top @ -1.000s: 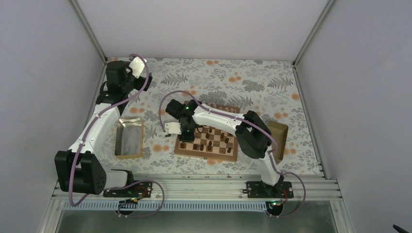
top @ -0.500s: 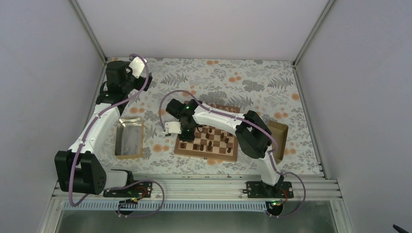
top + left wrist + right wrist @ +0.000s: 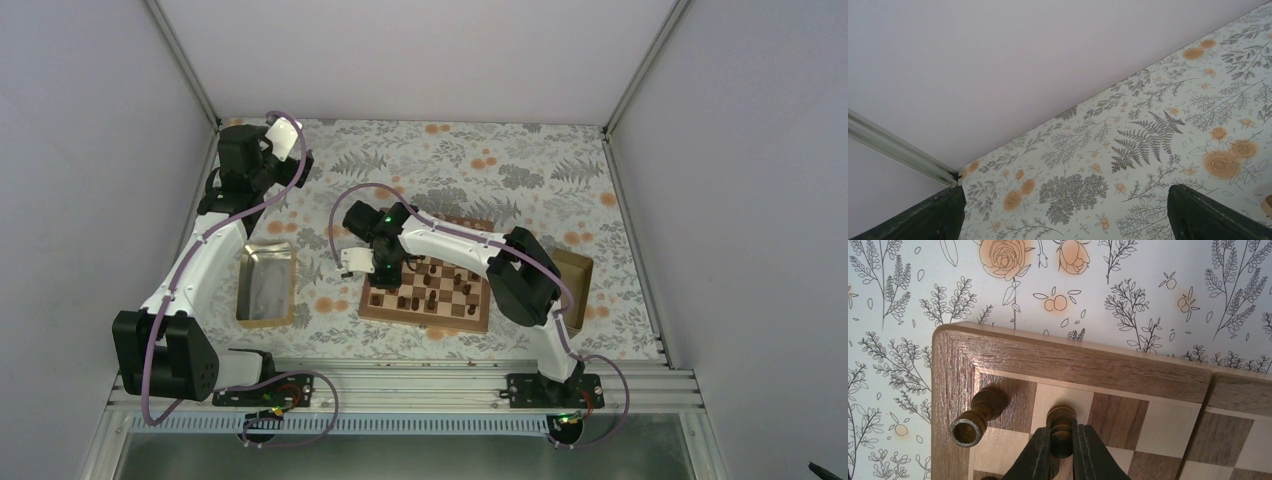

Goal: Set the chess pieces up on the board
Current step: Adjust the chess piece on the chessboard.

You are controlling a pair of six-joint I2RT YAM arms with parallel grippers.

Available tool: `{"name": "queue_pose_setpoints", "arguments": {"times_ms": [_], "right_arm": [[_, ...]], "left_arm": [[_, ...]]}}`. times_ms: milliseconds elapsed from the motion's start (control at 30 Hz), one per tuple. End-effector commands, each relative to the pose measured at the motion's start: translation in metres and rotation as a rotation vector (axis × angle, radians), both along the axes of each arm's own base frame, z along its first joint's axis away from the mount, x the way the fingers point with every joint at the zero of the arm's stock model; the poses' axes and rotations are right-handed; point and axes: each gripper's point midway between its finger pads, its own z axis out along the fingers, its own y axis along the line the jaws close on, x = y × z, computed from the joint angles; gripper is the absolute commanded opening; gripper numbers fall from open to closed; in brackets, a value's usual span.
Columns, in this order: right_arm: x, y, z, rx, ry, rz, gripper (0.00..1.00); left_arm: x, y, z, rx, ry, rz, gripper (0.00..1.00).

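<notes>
The board (image 3: 420, 319) lies near the centre with several dark brown chess pieces (image 3: 431, 297) standing on it. My right gripper (image 3: 386, 279) hangs over its left edge. In the right wrist view the gripper (image 3: 1062, 440) is shut on a dark brown piece (image 3: 1061, 416) that stands on a light square beside the board's corner (image 3: 955, 360). A dark rook (image 3: 979, 415) stands on the corner square next to it. My left gripper (image 3: 1063, 220) is open and empty above the floral cloth at the far left corner, well away from the board. I see no pale pieces.
A rectangular metal tray (image 3: 267, 284) lies left of the board. A second tray (image 3: 577, 282) sits at the board's right, partly hidden behind the right arm. Walls and metal rails close in the floral cloth (image 3: 500, 165) on three sides.
My right gripper has shifted slightly along the board's left edge with the dark piece still between its fingers. The left arm has not moved.
</notes>
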Motion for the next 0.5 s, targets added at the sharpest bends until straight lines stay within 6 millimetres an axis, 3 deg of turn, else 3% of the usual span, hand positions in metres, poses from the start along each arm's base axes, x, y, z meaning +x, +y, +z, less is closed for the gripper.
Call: {"name": "queue_pose_setpoints", "arguments": {"times_ms": [0, 167, 467], "right_arm": [[0.0065, 0.0047, 0.0202, 0.043, -0.030, -0.011, 0.06], [0.0065, 0.0044, 0.0165, 0.036, -0.027, -0.012, 0.07], [0.0095, 0.0037, 0.0189, 0.039, -0.044, -0.021, 0.25]], "left_arm": [[-0.0012, -0.0004, 0.0097, 0.000, -0.034, -0.017, 1.00], [-0.0013, -0.0014, 0.0097, 0.000, -0.034, -0.020, 1.00], [-0.0015, -0.0012, 0.0092, -0.001, -0.033, -0.021, 1.00]]}}
